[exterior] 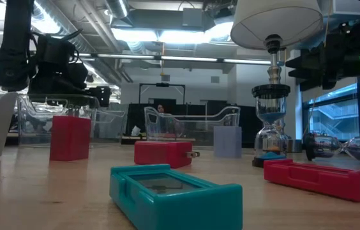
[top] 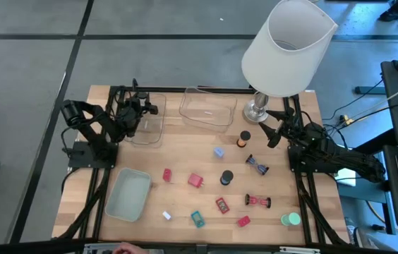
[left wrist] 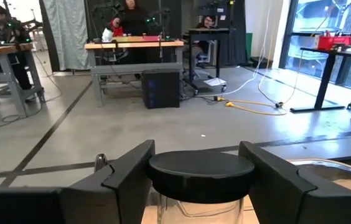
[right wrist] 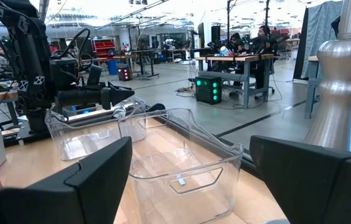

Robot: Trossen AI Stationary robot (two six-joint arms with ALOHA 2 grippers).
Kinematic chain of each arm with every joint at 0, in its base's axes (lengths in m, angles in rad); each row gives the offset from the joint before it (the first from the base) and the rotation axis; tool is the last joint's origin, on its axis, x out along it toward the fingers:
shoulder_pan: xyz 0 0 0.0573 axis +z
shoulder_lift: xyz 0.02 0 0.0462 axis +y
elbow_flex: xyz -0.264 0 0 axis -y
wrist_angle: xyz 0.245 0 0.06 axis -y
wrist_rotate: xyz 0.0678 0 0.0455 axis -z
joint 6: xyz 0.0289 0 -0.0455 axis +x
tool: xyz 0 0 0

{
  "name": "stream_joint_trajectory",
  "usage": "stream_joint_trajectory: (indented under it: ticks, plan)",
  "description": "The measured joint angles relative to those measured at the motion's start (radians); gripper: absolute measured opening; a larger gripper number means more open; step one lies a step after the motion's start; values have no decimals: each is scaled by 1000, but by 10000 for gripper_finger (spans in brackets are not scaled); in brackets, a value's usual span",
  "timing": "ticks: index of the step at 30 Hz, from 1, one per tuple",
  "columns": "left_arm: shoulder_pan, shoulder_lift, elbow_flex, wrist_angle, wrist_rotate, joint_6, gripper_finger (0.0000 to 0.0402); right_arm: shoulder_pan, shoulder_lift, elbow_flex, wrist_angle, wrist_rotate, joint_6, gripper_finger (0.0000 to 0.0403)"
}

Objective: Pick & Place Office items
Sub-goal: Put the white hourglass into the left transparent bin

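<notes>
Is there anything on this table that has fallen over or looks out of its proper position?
Two hourglasses lie on their sides, while the others stand upright. Nothing looks spilled or broken.

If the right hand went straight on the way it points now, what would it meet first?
Probably the clear tray lying straight ahead between the open right hand's fingers. The lamp base stands off to one side; depth is uncertain.

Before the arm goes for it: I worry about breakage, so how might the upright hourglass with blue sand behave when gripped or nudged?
The upright hourglass looks like clear glass, so probably fragile under a hard squeeze. It stands tall on a small base, so a sideways nudge might tip it. Once down it may roll, like the hourglasses lying on their sides.
</notes>
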Motion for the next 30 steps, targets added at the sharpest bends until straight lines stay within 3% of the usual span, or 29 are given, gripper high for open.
stream_joint_trajectory:
  ticks: [30]
  plan:
    - [0, 0, 0, -7, -1, 10, 243, 0, 0, 0, 0, 0, 0, 327]
